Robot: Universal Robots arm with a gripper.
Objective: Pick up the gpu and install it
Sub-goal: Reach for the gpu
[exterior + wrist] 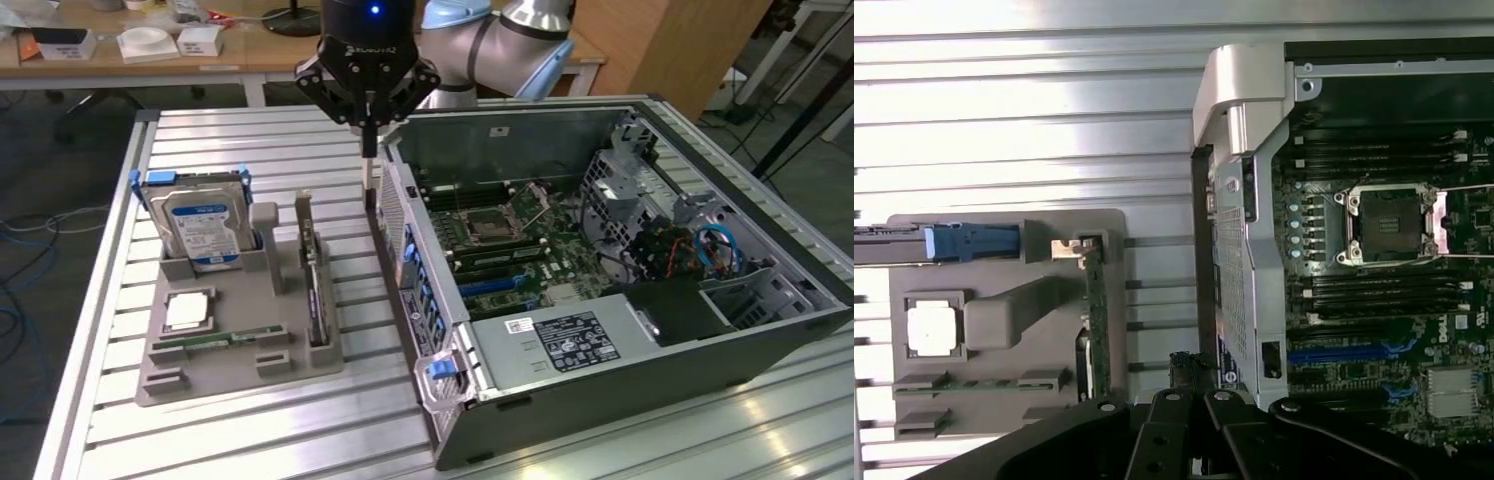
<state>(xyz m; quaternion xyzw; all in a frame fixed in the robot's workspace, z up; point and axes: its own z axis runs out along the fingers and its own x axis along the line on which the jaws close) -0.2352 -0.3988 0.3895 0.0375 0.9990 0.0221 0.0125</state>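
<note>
fingers (368, 140) closed, empty, over gap between grey moulded tray (227, 375) and open black computer case (641, 400) | thin flat dark gpu card (316, 290) on edge in tray | ribbed aluminium tabletop (200, 135) | wooden desk (267, 52) behind, blue floor cables (34, 225)

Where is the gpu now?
Exterior view's left half: the thin dark gpu card stands on edge in the grey tray, between the silver hard drive and the open computer case.
</note>
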